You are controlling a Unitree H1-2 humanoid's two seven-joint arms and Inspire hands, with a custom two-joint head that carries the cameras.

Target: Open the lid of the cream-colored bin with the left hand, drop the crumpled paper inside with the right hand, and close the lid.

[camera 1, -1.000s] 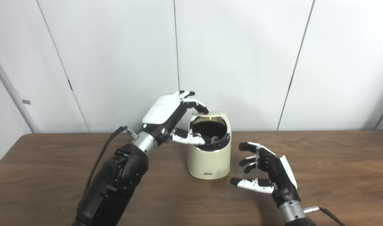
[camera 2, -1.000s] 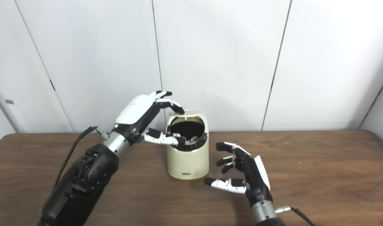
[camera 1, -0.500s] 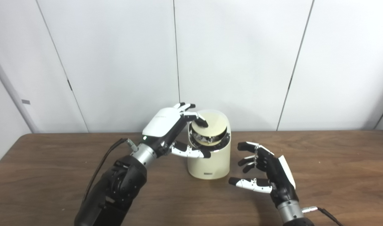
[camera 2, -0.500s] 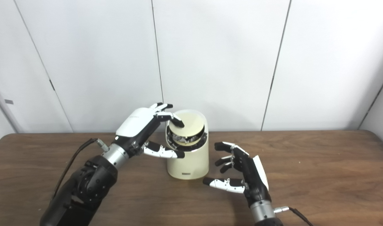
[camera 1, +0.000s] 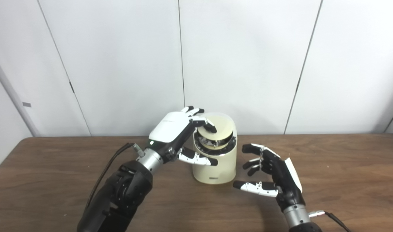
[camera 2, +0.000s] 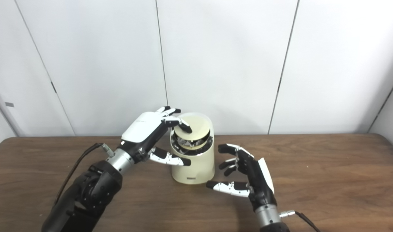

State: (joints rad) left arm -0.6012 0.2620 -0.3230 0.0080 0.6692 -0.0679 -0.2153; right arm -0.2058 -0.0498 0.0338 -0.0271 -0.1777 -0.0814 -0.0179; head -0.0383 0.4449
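So the cream-colored bin (camera 1: 214, 161) is sitting upright on the brown wooden table (camera 1: 344, 180), toward the back near the white wall panels (camera 1: 247, 58). Its round lid (camera 1: 219, 129) is tilted, the near edge dipping down into the opening, and there's a dark gap under it where you can see some shiny grey stuff inside. Can't really tell what that is from here, and I don't see the crumpled paper anywhere out on the table, so if it's in there, it's hidden.

The left hand (camera 1: 177, 135) is up at the bin's left shoulder, white back facing up. Its fingers (camera 1: 206, 124) are stretched over the top, with a dark fingertip resting on the lid's left part. The thumb is stuck out lower down, lying across the front of the bin just under the rim. So it's kind of loosely bracketing the top of the bin, fingers spread, not clamped around anything. A black cable (camera 1: 109, 167) loops off its wrist.

The right hand (camera 2: 247, 175) is just to the right of the bin, hovering low over the table, palm turned toward the bin. Fingers are apart and curled a bit, thumb pointing left toward the bin's base. It's got nothing in it, and it isn't touching the bin, just sitting close beside it.
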